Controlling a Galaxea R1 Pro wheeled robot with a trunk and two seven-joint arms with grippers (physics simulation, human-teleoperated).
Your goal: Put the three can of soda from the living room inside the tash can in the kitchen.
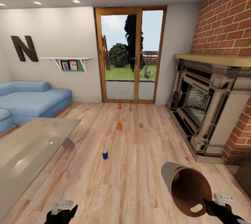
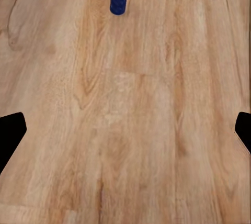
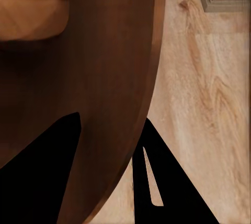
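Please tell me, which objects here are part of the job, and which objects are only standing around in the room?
Part of the job: blue soda can, near orange soda can, far orange soda can, trash can held by the right tool, left tool open.

Only standing around: blue sofa, glass table, fireplace, glass doors.
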